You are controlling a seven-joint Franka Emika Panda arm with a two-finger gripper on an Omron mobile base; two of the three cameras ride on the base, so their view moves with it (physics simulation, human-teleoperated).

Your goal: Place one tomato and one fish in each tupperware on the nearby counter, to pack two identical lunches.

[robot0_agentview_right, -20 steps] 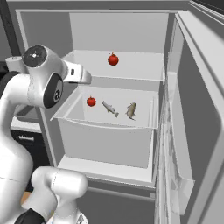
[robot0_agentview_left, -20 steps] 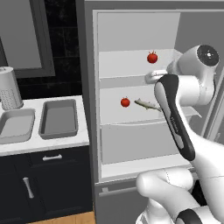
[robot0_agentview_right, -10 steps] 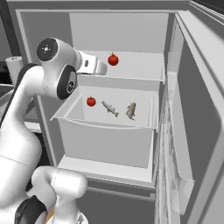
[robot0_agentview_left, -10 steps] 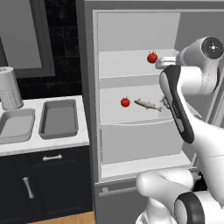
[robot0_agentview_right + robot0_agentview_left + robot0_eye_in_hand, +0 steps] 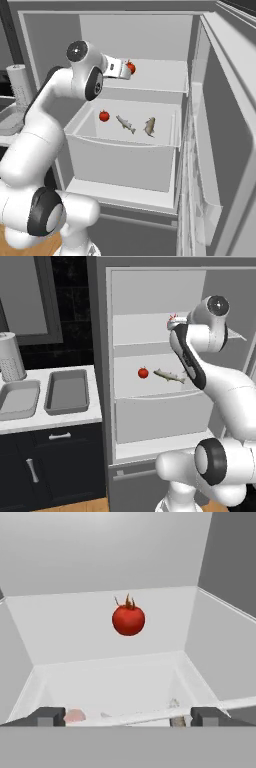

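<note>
Gripper (image 5: pixel 128 717) spread wide and empty, aimed at the tomato (image 5: pixel 128 620) dead ahead on the upper fridge shelf. Probably light, smooth, round, bruisable: best pinched gently across the middle, below the stem.

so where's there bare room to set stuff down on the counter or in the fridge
Both tupperware trays, the lighter and the darker, lie bare on the counter, which has only a narrow strip before them. In the fridge drawer, the floor in front of the tomato and two fish is free. The upper shelf is open right of its tomato, beside the gripper.
</note>
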